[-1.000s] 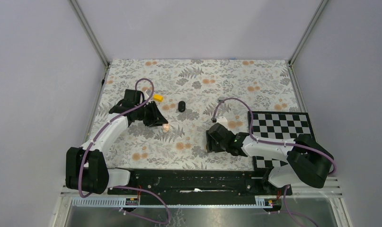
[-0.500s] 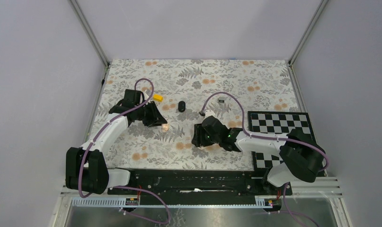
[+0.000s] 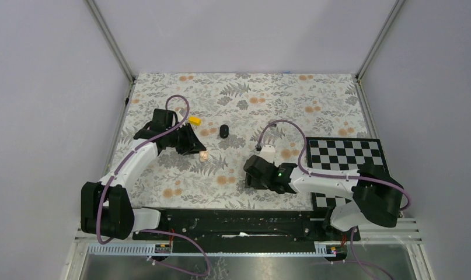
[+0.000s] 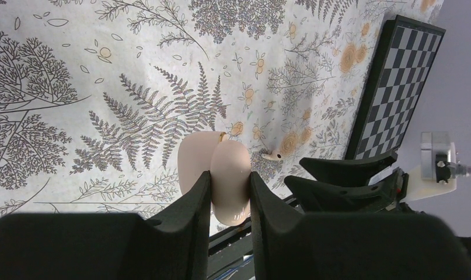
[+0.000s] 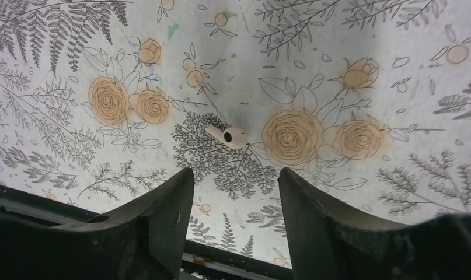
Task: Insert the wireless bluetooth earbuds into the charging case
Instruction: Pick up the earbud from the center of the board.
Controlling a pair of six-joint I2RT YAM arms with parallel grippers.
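Note:
My left gripper is shut on a peach, rounded, two-lobed charging case and holds it well above the floral cloth. One pale earbud with a short stem lies on the cloth near the table's front edge. My right gripper is open and empty. Its fingers point at the earbud, which lies just beyond the tips, in line with the gap between them. No second earbud shows.
A small black oval object and a small yellow object lie behind the left gripper. A checkerboard lies at the right. The black front rail runs just below the right gripper.
The right arm swung left and forward, then drew back a little toward the front edge. The left arm and the peach case have not moved.

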